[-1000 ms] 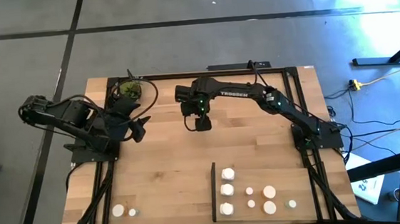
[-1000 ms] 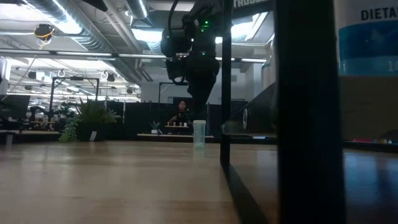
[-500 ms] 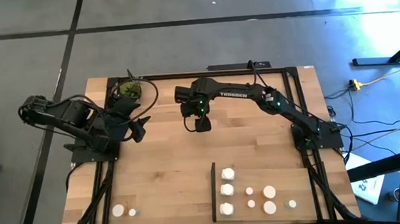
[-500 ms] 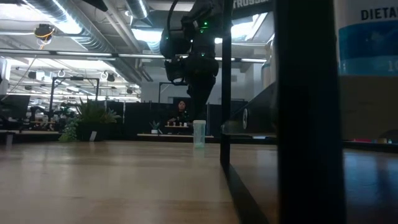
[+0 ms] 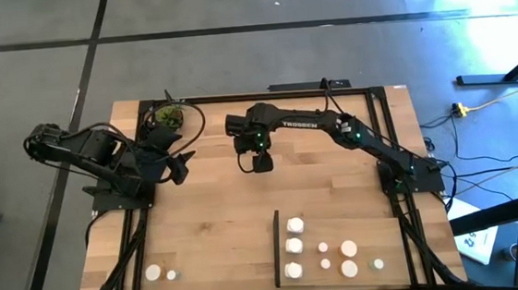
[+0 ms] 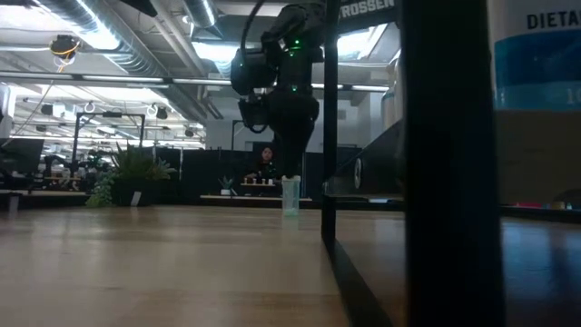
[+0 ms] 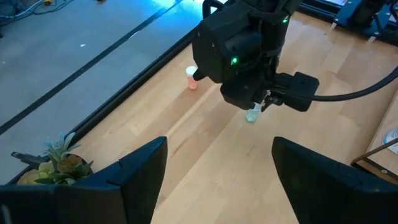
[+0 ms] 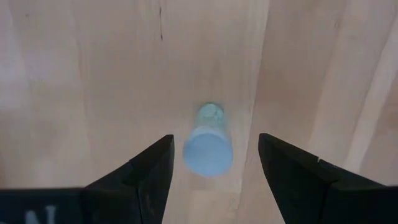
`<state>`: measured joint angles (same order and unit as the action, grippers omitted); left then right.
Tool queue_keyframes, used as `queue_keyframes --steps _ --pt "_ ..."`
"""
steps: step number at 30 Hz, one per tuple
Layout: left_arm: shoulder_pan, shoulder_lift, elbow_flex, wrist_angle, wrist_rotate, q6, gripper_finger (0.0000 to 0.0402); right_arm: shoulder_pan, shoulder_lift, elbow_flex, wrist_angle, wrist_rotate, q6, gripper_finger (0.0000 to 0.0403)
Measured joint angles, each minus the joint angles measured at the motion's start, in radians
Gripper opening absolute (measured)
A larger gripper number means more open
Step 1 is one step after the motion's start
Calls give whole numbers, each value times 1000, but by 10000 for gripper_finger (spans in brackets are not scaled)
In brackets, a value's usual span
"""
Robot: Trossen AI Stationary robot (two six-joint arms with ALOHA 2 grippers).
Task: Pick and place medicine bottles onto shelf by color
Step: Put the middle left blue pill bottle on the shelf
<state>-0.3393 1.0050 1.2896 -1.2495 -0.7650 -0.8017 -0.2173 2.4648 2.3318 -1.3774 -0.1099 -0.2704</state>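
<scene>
The right gripper [image 8: 211, 168] is seen spread wide, nothing held; a small pale-green-topped round medicine bottle [image 8: 208, 144] stands upright on the light-wood tabletop [image 8: 81, 74] directly below, centred in the gap between the two dark fingers [image 8: 144, 169], touching neither. In the low view the same bottle [image 6: 290, 195] is seen just under the gripper [image 6: 289, 163], which hangs above it. From overhead the right gripper [image 5: 261, 161] is placed mid-table, toward the far edge, and the bottle is hidden beneath it. In the left wrist view the green bottle [image 7: 252, 114] shows below the right gripper [image 7: 264, 102], and a small pinkish bottle [image 7: 192, 78] stands apart beyond it, near the table edge.

The left gripper [image 5: 181, 167] is parked at the left side, fingers [image 7: 140, 174] held well apart and empty, beside a small green potted plant [image 5: 168, 115].

Well away from both grippers, the flat light-wood shelf with black upright strip [image 5: 277, 249] carries several white round bottles [image 5: 294, 246]; two more white bottles [image 5: 154, 274] stand at the near left corner.
</scene>
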Motion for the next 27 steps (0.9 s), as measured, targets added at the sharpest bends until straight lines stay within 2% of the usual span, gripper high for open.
queue_keyframes --steps 4,27 --pt "0 0 0 0 0 0 284 0 0 0 7 37 0 236" --pt "0 0 0 0 0 0 284 0 37 -1 19 38 3 235"
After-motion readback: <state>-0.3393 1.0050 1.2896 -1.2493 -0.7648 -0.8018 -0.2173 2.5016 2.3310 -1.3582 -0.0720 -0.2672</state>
